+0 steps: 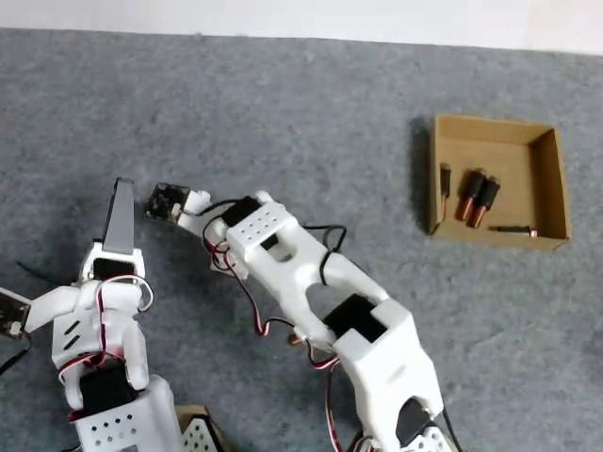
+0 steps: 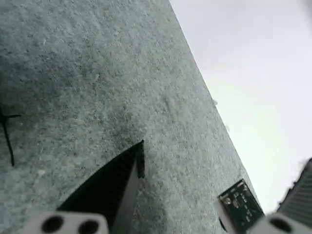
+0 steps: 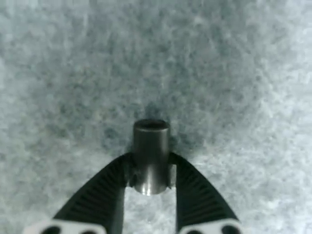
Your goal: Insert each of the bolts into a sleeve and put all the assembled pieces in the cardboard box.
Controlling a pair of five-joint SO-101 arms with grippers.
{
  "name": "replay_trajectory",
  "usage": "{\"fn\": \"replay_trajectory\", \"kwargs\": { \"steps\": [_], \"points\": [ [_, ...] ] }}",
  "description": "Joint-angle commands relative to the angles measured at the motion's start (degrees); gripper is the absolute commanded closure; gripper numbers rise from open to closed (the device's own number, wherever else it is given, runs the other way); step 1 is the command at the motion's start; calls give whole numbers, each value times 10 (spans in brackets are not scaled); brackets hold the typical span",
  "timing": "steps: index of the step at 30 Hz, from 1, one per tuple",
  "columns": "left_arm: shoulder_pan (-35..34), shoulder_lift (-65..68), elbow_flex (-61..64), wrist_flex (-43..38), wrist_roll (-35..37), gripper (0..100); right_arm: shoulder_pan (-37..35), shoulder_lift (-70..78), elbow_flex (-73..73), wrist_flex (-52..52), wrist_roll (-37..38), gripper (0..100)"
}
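High view: grey felt table [image 1: 283, 104] with the box [image 1: 551, 188] over on the right, well apart from both arms. Four small pieces lie in it. Two copper-and-black ones [image 1: 476, 198] lie side by side in the middle, a dark one [image 1: 445, 181] is against the left wall, and a thin one [image 1: 513, 229] runs along the near wall. The left arm [image 1: 99, 311] is at the lower left, with the left claw [image 1: 121, 202] pointing away over the felt. The right arm [image 1: 301, 264] stretches across from the bottom, and its camera board [image 1: 168, 201] ends up just beside the left claw's tip.

Left wrist view: the left claw reaches out over the felt with a thin dark sliver at its tip. I can't tell what that is, but the claw is open. The right arm's camera board is nearby.

Right wrist view: looking straight down, the right claw [image 3: 151, 168] is clamped on a dark metal sleeve [image 3: 151, 146]. The sleeve is pinched on both sides, its open end faces toward the camera, and the felt is below it.
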Motion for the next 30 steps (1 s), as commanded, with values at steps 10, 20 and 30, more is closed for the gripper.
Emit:
{"fn": "replay_trajectory", "kwargs": {
  "steps": [10, 20, 30],
  "points": [
    [-5, -5, -22, -10, 4, 558, 71, -14, -9, -6, -25, 994],
    [-5, -5, -22, -10, 4, 558, 120, -106, -5, -7, -81, 994],
    [-1, -4, -20, -10, -2, 558, 167, -161, -2, -6, -155, 994]
  ]
}}
